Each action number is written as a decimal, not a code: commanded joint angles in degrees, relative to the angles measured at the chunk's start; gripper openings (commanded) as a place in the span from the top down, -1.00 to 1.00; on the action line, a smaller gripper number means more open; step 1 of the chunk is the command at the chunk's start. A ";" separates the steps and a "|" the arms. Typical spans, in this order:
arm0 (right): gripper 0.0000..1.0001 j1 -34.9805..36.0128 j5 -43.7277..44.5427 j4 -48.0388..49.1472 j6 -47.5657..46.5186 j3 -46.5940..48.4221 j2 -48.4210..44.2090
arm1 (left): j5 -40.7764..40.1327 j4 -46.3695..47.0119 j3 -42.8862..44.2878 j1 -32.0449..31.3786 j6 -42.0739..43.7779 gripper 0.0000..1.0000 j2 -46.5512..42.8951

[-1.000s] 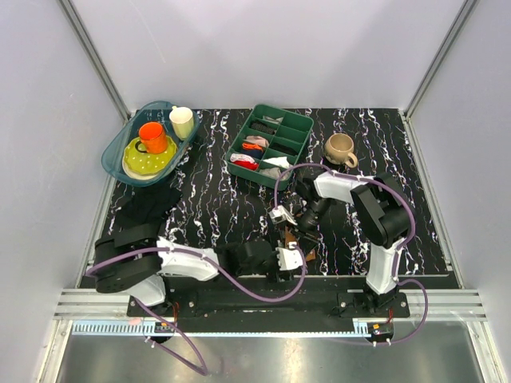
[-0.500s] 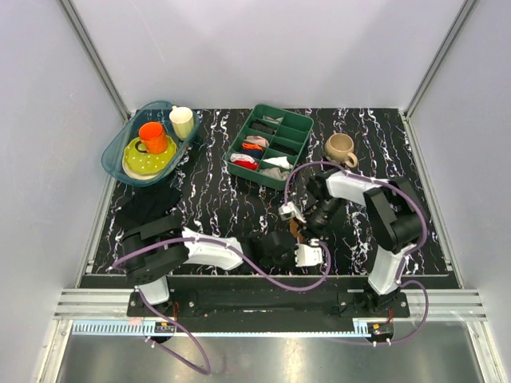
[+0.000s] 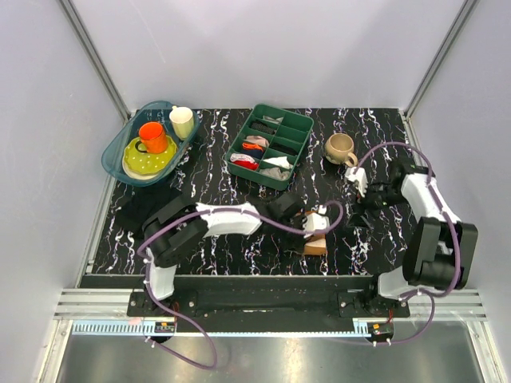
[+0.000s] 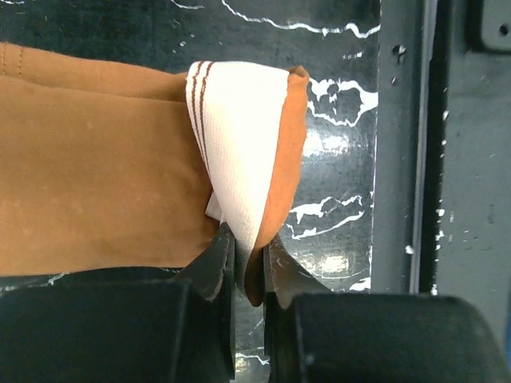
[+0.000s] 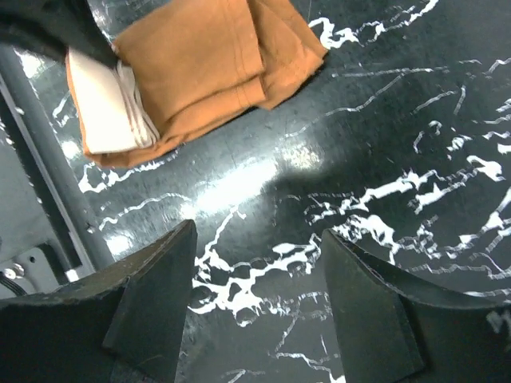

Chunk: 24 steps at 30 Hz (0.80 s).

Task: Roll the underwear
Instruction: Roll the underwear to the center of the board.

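Observation:
The underwear is rust-brown fabric folded flat on the black marbled table, its cream waistband turned over at one end. My left gripper is shut on the corner of that waistband end, with fabric pinched between the two dark fingers. From above, the left gripper covers most of the underwear near the table's front edge. My right gripper stands open over bare table with nothing between its fingers, the underwear lying apart from it. The right gripper is to the right of the garment.
A green divided tray with small fabric rolls sits at the back centre, a tan mug to its right. A teal basin with cups and a plate is back left. Black cloth lies at the left. The table's front rail runs beside the underwear.
My left gripper has shut on the waistband end and swung right and slightly away from the front edge. My right gripper has opened, let go and pulled away to the right.

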 commanded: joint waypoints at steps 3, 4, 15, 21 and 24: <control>-0.44 -1.82 -2.03 -6.19 -17.73 -7.48 -10.20 | 21.77 -24.13 17.66 8.25 -7.77 0.95 14.78; -0.47 -1.73 -4.04 -7.33 -23.42 -8.46 -11.87 | 23.62 -25.39 19.37 8.96 -10.83 0.95 18.80; -0.68 22.86 1.82 14.70 -16.80 -21.47 -23.66 | 26.10 -29.27 26.85 12.57 -19.38 0.82 26.23; -0.68 29.03 6.56 19.72 -14.25 -22.26 -22.96 | 25.40 -29.36 28.87 12.48 -21.14 0.80 26.58; -0.64 31.58 9.29 21.30 -13.28 -23.32 -21.29 | 25.39 -29.19 29.58 12.48 -21.76 0.79 26.93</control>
